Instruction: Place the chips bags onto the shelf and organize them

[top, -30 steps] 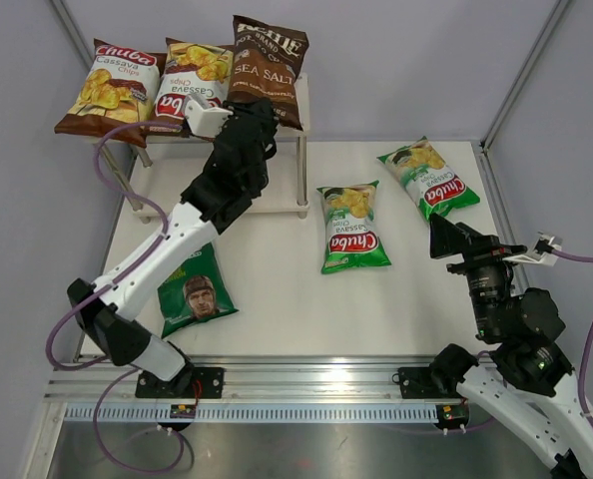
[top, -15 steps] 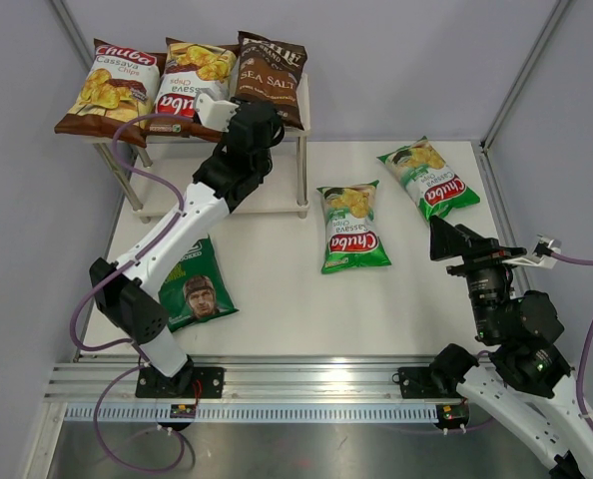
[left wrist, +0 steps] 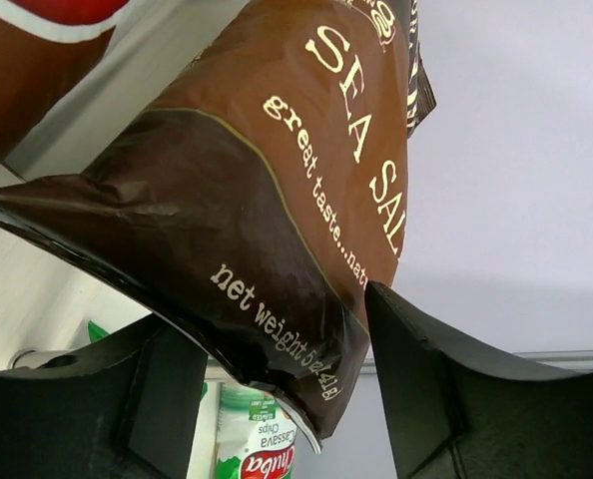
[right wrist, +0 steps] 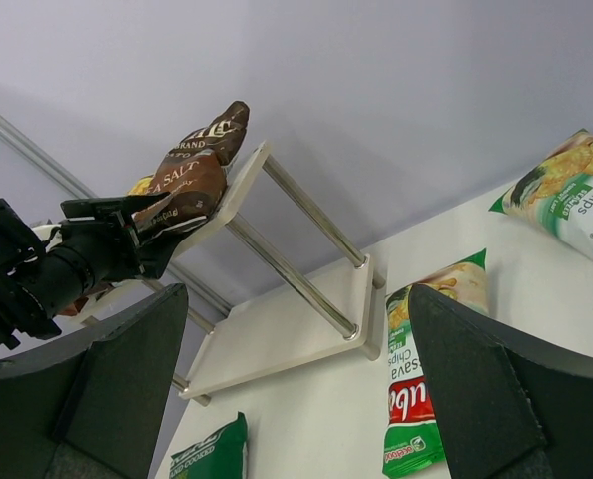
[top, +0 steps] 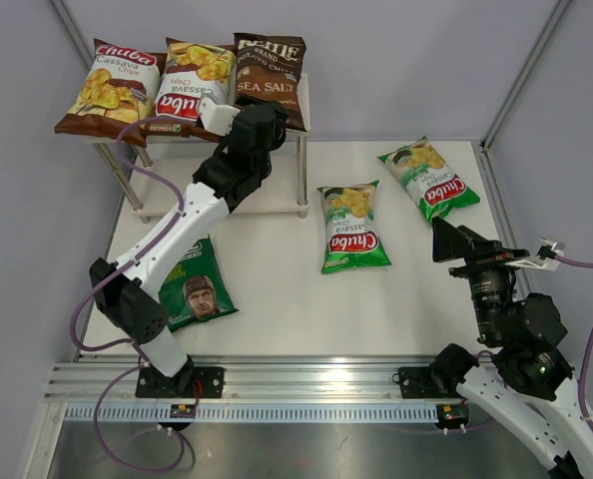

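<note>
The shelf [top: 303, 100] stands at the back left. Its top board holds two brown Chuba bags [top: 107, 88] [top: 192, 85] and the Kettle Sea Salt bag [top: 269, 72]. My left gripper [top: 264, 112] is open at the top board's front edge. The Kettle bag's [left wrist: 277, 170] lower corner hangs between its spread fingers [left wrist: 272, 309]. Two green Chuba bags [top: 353, 227] [top: 428, 178] and the dark green face bag [top: 195, 289] lie flat on the table. My right gripper [top: 454, 242] is open and empty at the right, raised above the table [right wrist: 296, 289].
The shelf's lower board [top: 277, 195] is bare; it also shows in the right wrist view [right wrist: 277, 339]. Grey walls close in the back and both sides. A metal rail [top: 306, 374] runs along the table's near edge.
The Kettle bag has gone from being held up higher to resting on the top board. My left gripper moved down with it. The right arm has barely moved.
</note>
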`<control>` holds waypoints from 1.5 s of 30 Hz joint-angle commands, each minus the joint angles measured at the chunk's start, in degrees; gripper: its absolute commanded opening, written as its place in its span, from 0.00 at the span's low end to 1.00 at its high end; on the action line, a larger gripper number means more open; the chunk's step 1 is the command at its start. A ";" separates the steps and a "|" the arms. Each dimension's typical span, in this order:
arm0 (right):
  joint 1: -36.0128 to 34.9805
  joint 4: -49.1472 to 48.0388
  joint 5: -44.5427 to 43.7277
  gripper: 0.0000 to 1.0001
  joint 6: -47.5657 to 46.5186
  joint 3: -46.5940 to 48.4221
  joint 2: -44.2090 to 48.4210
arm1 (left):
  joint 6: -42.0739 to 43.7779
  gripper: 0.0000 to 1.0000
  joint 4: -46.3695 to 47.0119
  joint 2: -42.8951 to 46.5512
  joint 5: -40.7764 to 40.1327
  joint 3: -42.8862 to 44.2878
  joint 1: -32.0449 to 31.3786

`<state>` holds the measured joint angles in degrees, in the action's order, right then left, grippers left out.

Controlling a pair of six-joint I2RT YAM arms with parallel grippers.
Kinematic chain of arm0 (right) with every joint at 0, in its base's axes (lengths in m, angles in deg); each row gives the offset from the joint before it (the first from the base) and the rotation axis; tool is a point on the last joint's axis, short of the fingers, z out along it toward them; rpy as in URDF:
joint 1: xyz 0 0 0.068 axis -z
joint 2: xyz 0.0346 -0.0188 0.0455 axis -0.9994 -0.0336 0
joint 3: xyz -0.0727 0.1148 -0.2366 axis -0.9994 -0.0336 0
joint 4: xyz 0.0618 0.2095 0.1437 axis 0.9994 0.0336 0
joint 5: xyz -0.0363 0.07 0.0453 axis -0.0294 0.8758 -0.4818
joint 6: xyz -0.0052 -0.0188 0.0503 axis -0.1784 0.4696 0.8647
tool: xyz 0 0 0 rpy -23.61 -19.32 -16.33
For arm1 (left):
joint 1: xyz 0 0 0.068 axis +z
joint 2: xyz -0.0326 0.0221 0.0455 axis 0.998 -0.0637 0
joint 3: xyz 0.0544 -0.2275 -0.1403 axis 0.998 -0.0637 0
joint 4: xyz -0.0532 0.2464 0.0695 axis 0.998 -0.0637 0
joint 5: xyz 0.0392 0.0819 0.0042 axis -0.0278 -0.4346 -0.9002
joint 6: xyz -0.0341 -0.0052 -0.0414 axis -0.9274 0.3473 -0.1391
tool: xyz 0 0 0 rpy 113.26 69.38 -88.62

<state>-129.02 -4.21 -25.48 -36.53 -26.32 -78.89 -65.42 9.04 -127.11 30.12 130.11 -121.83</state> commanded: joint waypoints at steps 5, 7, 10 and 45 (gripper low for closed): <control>-0.18 0.12 0.55 0.99 0.62 2.23 -0.13 | 0.49 0.74 -4.02 2.27 1.44 0.85 0.15; -0.18 0.47 0.64 0.99 0.71 2.41 -0.14 | 1.45 0.75 -4.81 2.97 1.44 0.85 0.15; -0.18 0.47 1.16 0.99 0.98 2.41 -0.22 | 3.03 0.83 -5.43 4.29 2.14 1.02 0.15; -0.18 -12.53 48.71 0.99 -3.51 0.47 -32.29 | 35.57 0.99 -23.44 53.34 3.10 -42.28 5.04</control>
<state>-129.07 -9.45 16.29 -38.98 -25.64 -109.27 -30.37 -10.04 -72.43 34.93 92.86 -120.58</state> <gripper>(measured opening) 0.993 0.988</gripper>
